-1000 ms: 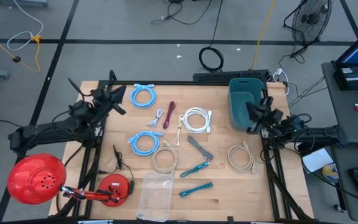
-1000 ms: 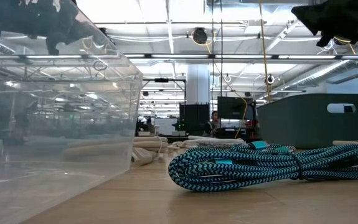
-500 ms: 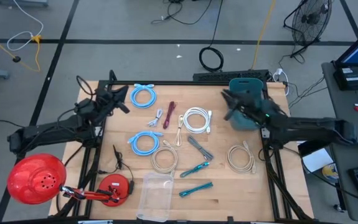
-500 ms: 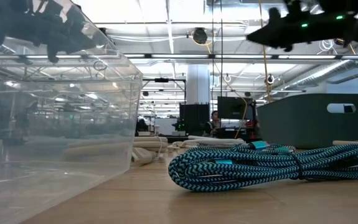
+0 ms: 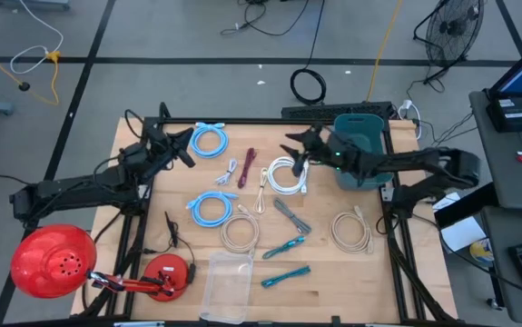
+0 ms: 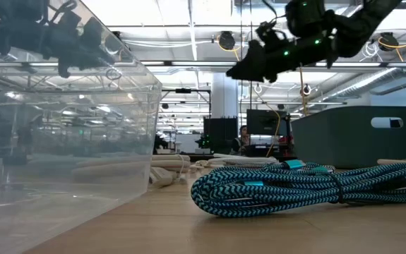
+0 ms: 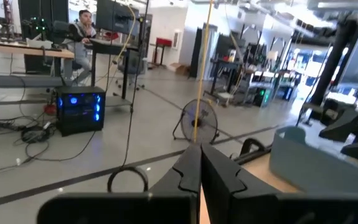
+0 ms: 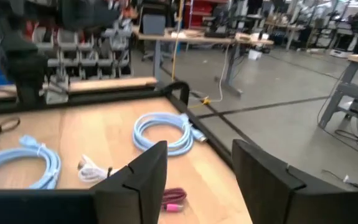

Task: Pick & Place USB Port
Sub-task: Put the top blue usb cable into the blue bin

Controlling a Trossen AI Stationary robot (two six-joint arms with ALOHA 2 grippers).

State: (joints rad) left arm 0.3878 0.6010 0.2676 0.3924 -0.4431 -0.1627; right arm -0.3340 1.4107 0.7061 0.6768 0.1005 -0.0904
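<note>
Several coiled cables lie flat on the wooden table: two light blue (image 5: 210, 140) (image 5: 211, 208), a white one (image 5: 286, 174), two beige (image 5: 240, 232) (image 5: 351, 231), two teal braided (image 5: 284, 245) (image 5: 286, 275) and a magenta one (image 5: 246, 167). Which of them the task's USB port is, I cannot tell. My right gripper (image 5: 294, 151) hangs open above the white coil's far edge, clear of it. In its wrist view (image 8: 197, 171) nothing sits between the fingers. My left gripper (image 5: 188, 145) is shut and empty beside the far light blue coil.
A grey-blue bin (image 5: 360, 121) stands at the far right, behind my right arm. A clear plastic box (image 5: 227, 283) sits at the near edge. Red lamp parts (image 5: 52, 262) (image 5: 168, 275) lie at the near left. A grey cable (image 5: 292, 216) lies mid-table.
My right gripper has swung from beside the bin toward the table's left, ending over the white coil, and has opened on the way. My left gripper has edged slightly toward the right. No cable has moved.
</note>
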